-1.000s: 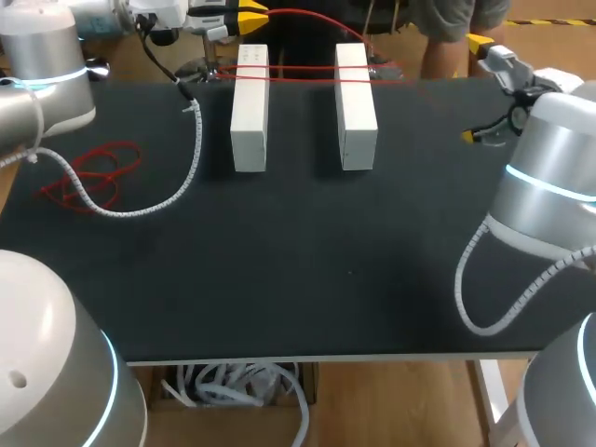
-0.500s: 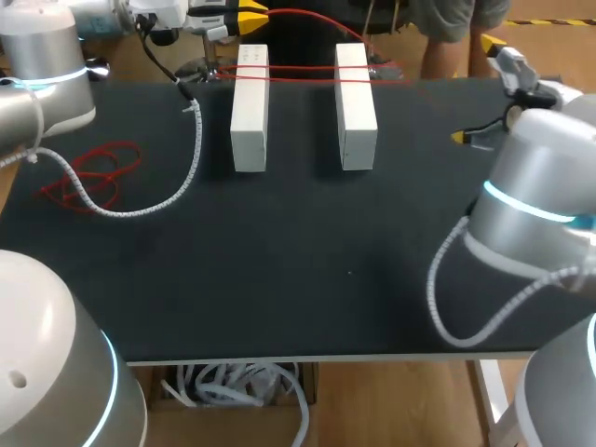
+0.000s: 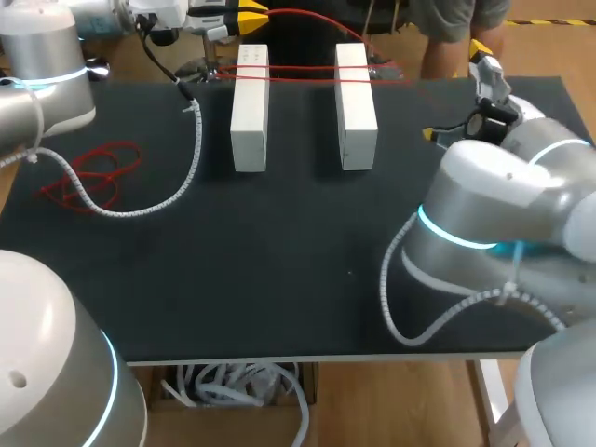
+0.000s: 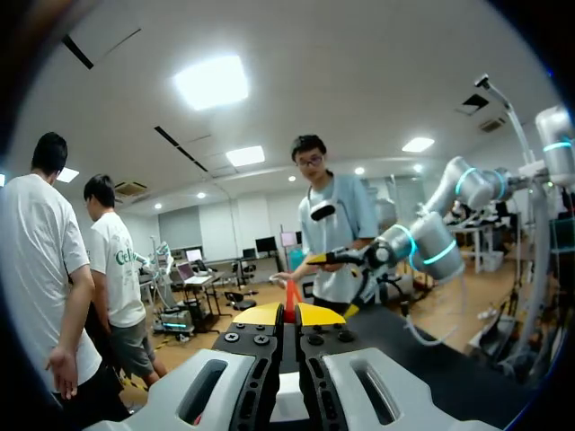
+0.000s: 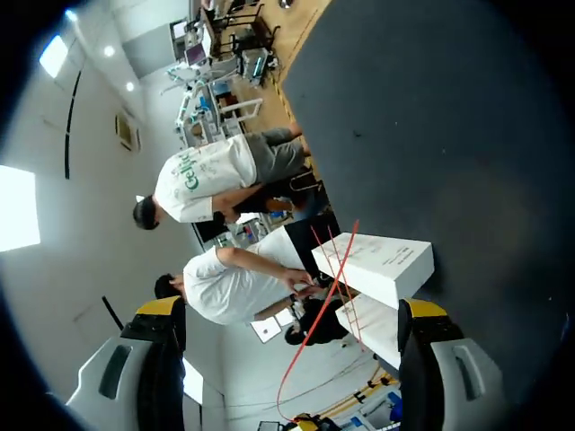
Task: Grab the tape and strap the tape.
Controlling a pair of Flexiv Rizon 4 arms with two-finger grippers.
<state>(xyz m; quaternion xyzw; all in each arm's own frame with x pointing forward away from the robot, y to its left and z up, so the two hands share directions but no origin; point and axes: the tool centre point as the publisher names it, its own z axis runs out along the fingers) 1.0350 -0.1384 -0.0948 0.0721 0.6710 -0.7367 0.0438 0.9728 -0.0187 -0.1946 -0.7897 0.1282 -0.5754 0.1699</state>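
Across two white blocks (image 3: 249,112), red tape (image 3: 303,68) stretched left to right

On the dark surface (image 3: 279,242) stand a left block (image 3: 249,112) and a right block (image 3: 357,112), white, side by side. Red tape (image 3: 303,73) runs across both tops at their far ends. The left hand (image 3: 253,14), beyond the left block, pinches the tape between its yellow tips. The right hand (image 3: 454,91) hangs right of the right block, fingers spread. A red tangle (image 3: 93,172) lies at left.
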